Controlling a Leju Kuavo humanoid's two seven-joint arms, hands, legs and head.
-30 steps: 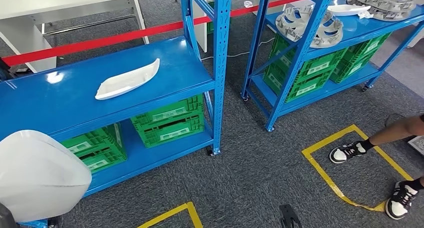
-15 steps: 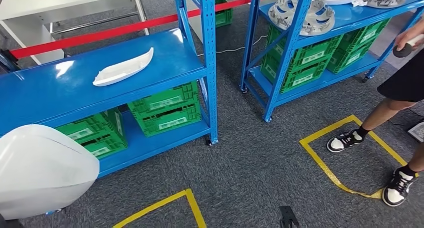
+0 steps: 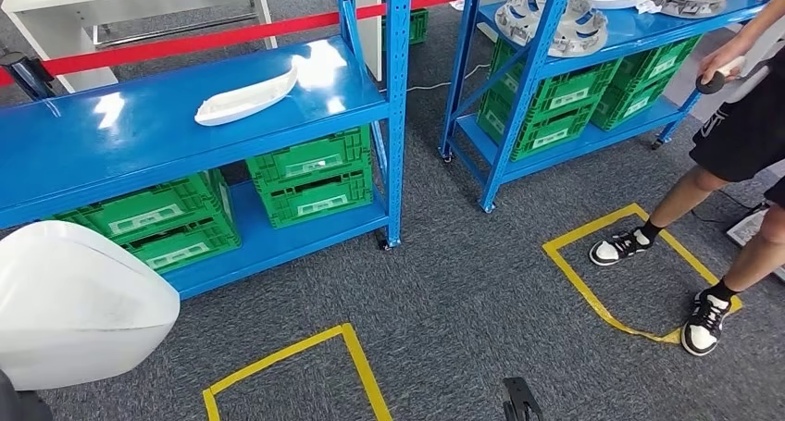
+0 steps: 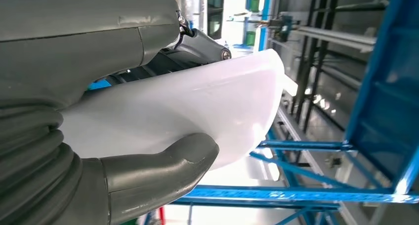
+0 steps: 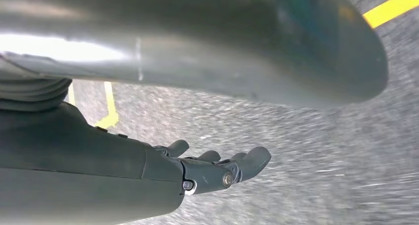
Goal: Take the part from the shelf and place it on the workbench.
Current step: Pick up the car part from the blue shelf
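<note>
Gripping white part (image 4: 197, 111) in left hand (image 4: 99, 151), thumb under, dark fingers over; same part low at left in head view (image 3: 79, 305). Right hand (image 5: 217, 170) holding nothing, fingers loosely spread over grey carpet (image 3: 463, 291). Blue shelf (image 3: 139, 139) ahead with another white part (image 3: 245, 95), green crates (image 3: 310, 185) below. Person (image 3: 731, 153) standing right beside yellow floor tape (image 3: 592, 291). Open carpet between.

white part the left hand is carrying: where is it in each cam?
Head view: the white part sits at the lower left corner, in front of the blue shelf.
Left wrist view: the white part runs across the middle, held by the left hand, thumb on the near face and darker fingers behind.
Right wrist view: I can't pick it out there; the right hand hangs over grey carpet.
Shared landmark: the blue shelf frame, seen in head and left wrist views.
</note>
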